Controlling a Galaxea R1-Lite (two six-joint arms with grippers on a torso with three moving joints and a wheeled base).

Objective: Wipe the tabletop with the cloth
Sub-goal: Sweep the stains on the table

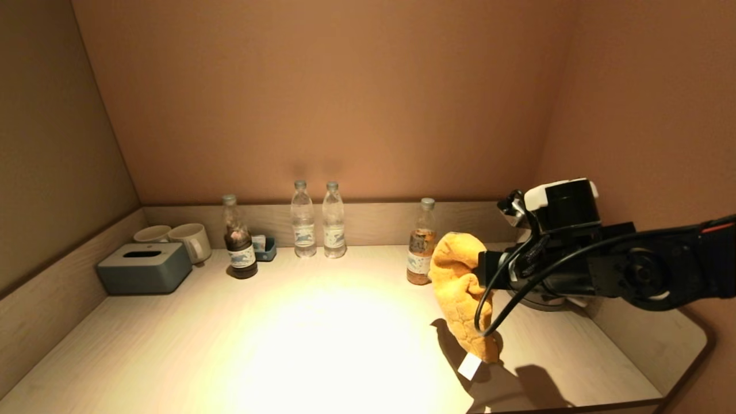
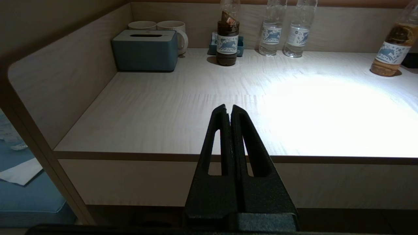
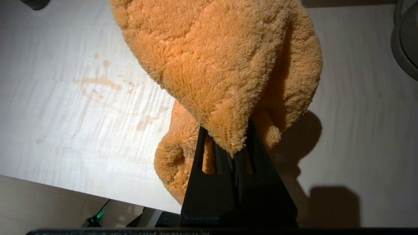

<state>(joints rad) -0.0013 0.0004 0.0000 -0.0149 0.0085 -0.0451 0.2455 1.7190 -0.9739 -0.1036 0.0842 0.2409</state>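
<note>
Right wrist view shows the right pincer [image 3: 233,153] closed on a corner of the orange cloth [image 3: 215,58]; soft, light, it hangs limp above the desk [image 3: 65,130].

A pale wood-grain tabletop [image 1: 322,345] is seen below the right gripper [image 3: 232,153], with a brownish stain [image 3: 101,85] beside the clamped cloth [image 3: 222,65], and bottles [image 1: 317,221], two mugs [image 1: 175,238] and a tissue box [image 1: 144,267] set beyond it.
</note>
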